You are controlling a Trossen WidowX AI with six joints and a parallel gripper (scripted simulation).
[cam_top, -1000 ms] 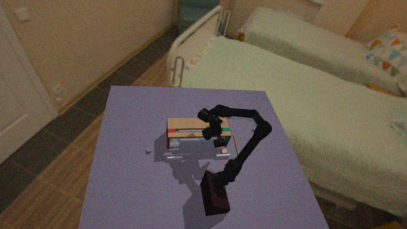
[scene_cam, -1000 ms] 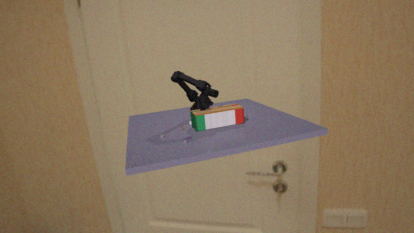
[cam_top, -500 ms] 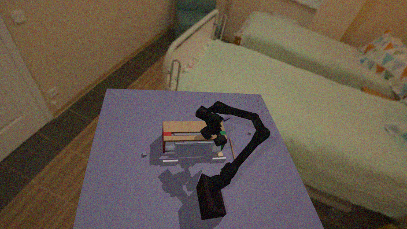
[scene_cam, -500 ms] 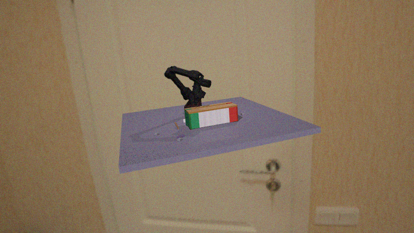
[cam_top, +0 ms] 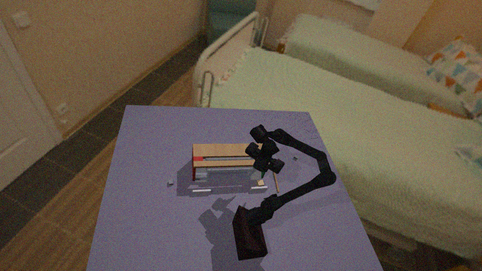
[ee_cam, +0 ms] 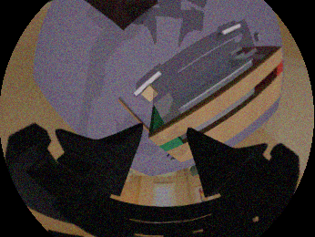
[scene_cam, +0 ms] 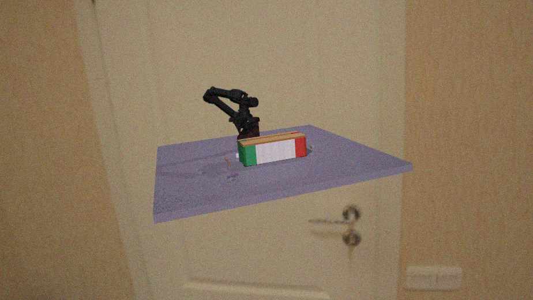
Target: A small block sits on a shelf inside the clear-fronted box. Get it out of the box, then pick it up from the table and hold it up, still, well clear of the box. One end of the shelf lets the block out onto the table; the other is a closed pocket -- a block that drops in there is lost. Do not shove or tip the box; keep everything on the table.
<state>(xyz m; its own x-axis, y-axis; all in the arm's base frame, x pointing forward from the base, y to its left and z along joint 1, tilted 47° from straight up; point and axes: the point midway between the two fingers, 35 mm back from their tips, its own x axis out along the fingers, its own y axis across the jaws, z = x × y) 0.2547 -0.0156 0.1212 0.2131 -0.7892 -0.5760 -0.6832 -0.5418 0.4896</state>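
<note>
We see the block [cam_top: 260,182] already out, on the table [cam_top: 141,215] by the box [cam_top: 222,155] green end. Hand [ee_cam: 165,143] hangs above, part-open, w/ nothing in it. Block looks small, stiff, prob light; we'd pinch its flat sides.

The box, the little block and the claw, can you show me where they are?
box [cam_top: 222,149], top view, on its tan wooden top.
little block [cam_top: 260,182], top view, on its tan face, lying on the table.
claw [ee_cam: 162,170], wrist view, midway between its two dark fingertips.
</note>
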